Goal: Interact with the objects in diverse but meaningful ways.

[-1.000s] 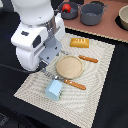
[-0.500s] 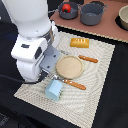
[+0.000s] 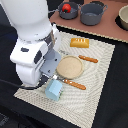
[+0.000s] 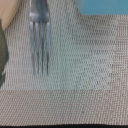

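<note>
Hovering beside round tan plate: gripper, open. Risk: descent snags metal fork, dragging woven placemat and pale blue carton.

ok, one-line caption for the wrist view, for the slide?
Wrist camera close over the woven placemat, with fork tines and the pale blue carton's edge in frame.

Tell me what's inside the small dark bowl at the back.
A small red ball-like food sits inside the small dark bowl. Whatever lies beneath it on the bowl's floor is covered.
</note>
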